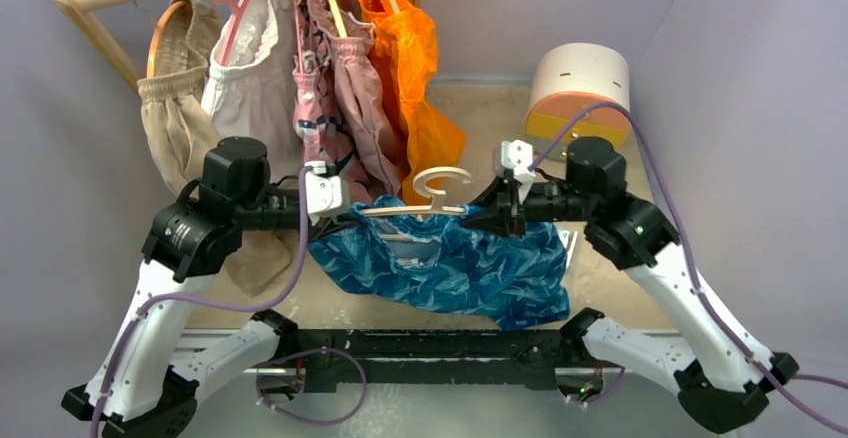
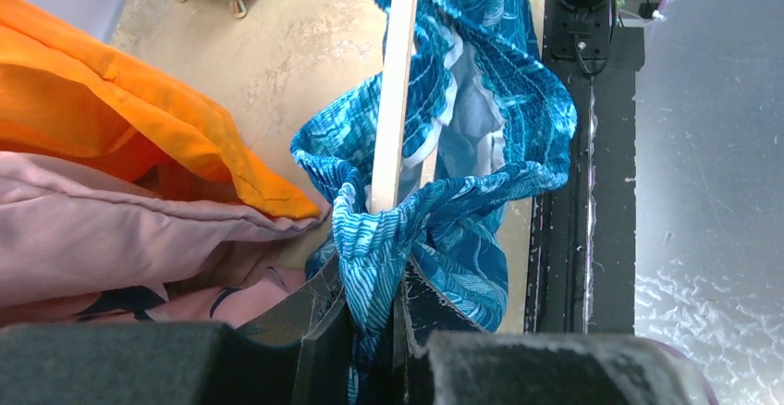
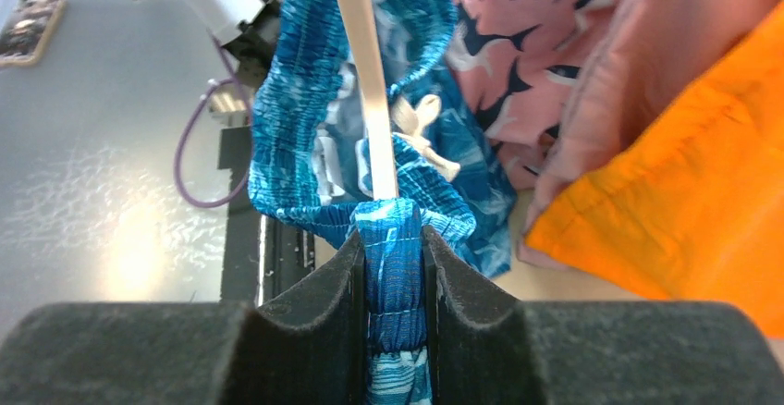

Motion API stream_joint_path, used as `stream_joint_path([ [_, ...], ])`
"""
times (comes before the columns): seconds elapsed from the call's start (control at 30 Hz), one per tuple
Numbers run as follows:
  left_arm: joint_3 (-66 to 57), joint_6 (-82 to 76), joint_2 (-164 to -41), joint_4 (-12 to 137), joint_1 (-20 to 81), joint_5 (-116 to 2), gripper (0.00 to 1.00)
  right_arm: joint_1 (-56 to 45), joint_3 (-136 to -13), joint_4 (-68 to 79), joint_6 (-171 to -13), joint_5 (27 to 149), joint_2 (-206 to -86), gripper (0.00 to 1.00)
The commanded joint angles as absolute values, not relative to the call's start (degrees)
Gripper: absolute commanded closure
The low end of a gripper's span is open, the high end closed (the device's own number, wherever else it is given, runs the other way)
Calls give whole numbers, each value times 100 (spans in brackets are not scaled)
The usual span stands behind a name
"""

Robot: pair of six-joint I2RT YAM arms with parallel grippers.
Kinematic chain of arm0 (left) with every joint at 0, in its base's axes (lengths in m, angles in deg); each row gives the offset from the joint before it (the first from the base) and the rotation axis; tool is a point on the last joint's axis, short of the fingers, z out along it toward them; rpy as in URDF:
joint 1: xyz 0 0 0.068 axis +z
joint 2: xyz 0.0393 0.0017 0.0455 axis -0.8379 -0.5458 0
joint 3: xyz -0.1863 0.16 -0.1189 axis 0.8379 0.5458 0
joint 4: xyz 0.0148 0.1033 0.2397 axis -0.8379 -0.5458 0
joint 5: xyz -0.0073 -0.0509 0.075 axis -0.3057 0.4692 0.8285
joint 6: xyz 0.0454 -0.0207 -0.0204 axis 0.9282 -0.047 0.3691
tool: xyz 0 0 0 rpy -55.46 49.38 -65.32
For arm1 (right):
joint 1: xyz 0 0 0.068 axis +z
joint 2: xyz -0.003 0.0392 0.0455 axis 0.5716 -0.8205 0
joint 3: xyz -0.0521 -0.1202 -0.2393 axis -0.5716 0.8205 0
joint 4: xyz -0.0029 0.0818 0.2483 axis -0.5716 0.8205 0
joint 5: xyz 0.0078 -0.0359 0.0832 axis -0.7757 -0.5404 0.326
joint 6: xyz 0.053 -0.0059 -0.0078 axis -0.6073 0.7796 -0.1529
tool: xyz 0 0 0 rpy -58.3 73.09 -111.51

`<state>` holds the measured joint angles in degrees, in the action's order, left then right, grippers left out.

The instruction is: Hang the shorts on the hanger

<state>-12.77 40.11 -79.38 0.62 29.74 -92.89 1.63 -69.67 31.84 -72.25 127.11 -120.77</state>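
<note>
Left gripper (image 2: 374,326) at the hanger's (image 1: 441,182) 9 o'clock and right gripper (image 3: 396,266) at 3 both pinch the shorts (image 1: 450,273) by the elastic waistband — likely the surest hold on light, limp, stretchy cloth.

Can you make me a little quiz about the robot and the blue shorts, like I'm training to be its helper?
1. True or false: an arm's jaws pinch the orange garment.
2. What do the right arm's jaws pinch? A) the pink shorts B) the blue shorts C) a purple cable
3. Which pale wooden thing runs through the blue shorts' waist?
Key: 1 false, it hangs at the back. 2 B. 3 the hanger.
</note>
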Motion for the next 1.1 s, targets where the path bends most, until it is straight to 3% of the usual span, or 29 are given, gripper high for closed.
stream_joint_path([
  [0.0,-1480,3470,-7679,534,2989,-8793,100,173,-6913,2973,-7682,12091,-11426,74],
  [0.23,-1448,3046,-7467,645,2987,-8734,100,170,-6960,2666,-8036,11890,-11368,71],
  [0.4,-1681,2534,-7307,797,2989,-8379,100,172,-7253,2161,-8657,11763,-11448,46],
  [0.47,-1844,2331,-7216,853,2993,-8111,100,172,-7355,1838,-8977,11470,-11246,31],
  [0.7,-2787,1752,-7010,737,2992,-7386,100,176,-7740,1528,-9342,9741,-10577,13],
  [0.77,-2948,1635,-6887,784,2992,-7179,100,170,-7754,1383,-9407,9451,-10399,2],
  [1.07,-3811,1152,-6567,1050,2990,-6219,100,171,-7702,1283,-9546,8416,-10357,1],
])
